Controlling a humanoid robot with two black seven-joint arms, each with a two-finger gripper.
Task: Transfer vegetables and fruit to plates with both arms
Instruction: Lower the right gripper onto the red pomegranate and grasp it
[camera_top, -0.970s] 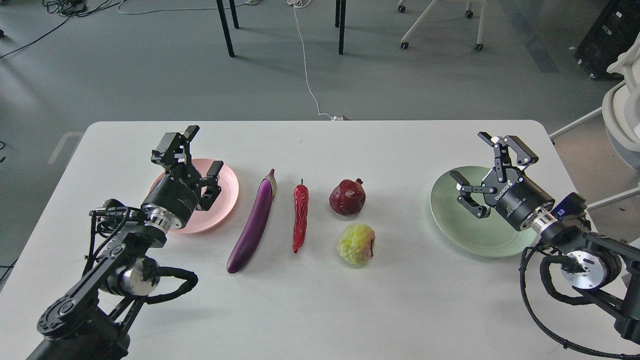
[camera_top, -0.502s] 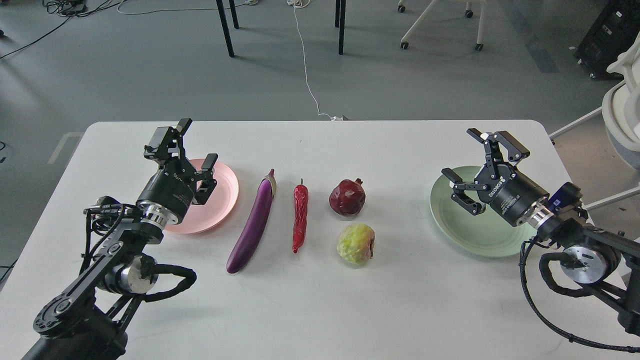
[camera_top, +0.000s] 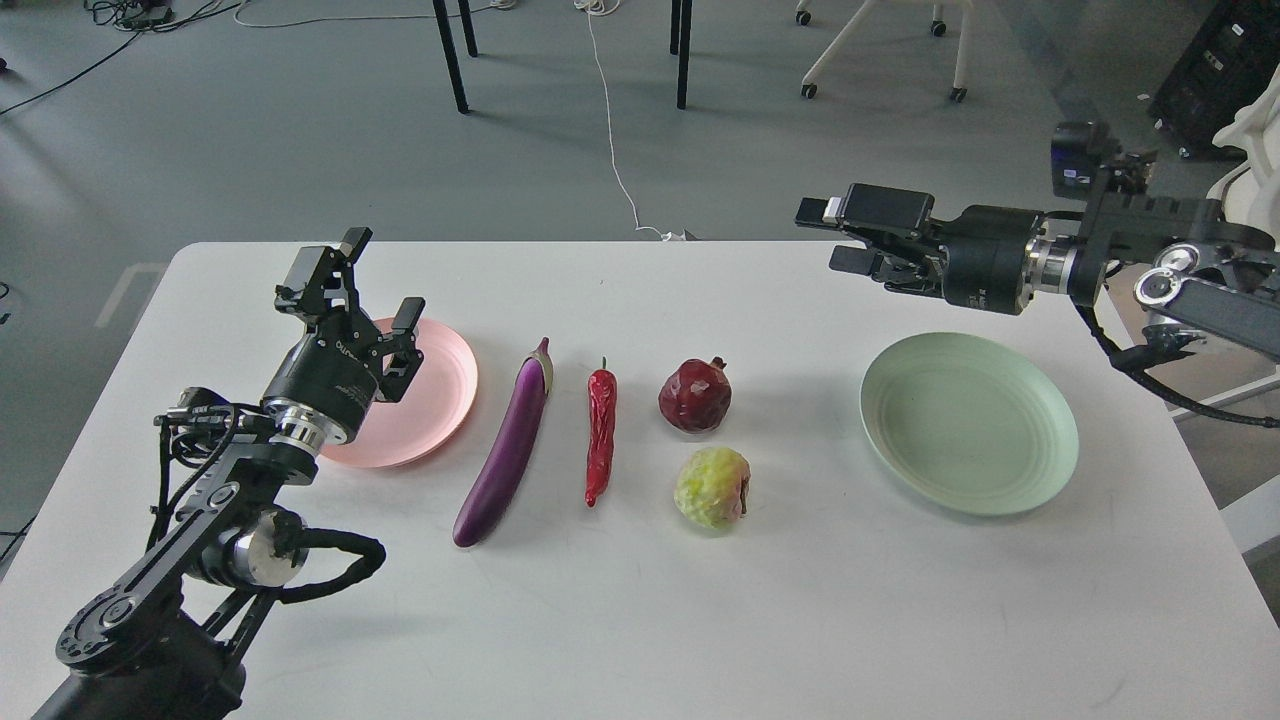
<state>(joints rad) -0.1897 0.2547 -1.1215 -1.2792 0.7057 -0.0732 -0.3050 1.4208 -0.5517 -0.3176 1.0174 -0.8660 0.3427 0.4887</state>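
- The left gripper (camera_top: 365, 288), black with two fingers, is hovering over the left part of the round pale pink plate (camera_top: 440, 400); its fingers (camera_top: 352, 243) are standing spread apart and holding nothing.
- The right gripper (camera_top: 835, 235), also black, is hanging high above the far right edge of the white table (camera_top: 640, 620) and pointing to the left; it is seen from the side, so I cannot tell if its fingers are spread or pressed together, and nothing is showing between them.
- The round pale mint green plate with rings (camera_top: 968, 423) is lying below and nearer than the right fingers, well apart from them, and nothing is lying on it.
- The long glossy purple eggplant with a dark stem cap (camera_top: 505, 448) is lying on the table just to the right of the pink plate, near the left fingers but not touching them.
- The wrinkled red chili pepper with a green stem (camera_top: 600, 430) is lying beside the eggplant, on the side away from the left fingers.
- The dark red round fruit with a crown tip (camera_top: 694, 395) is resting between the chili and the green plate, well below the right fingers.
- The bumpy yellow-green round fruit with a reddish patch (camera_top: 712, 487) is sitting just in front of the dark red fruit, apart from both grippers.
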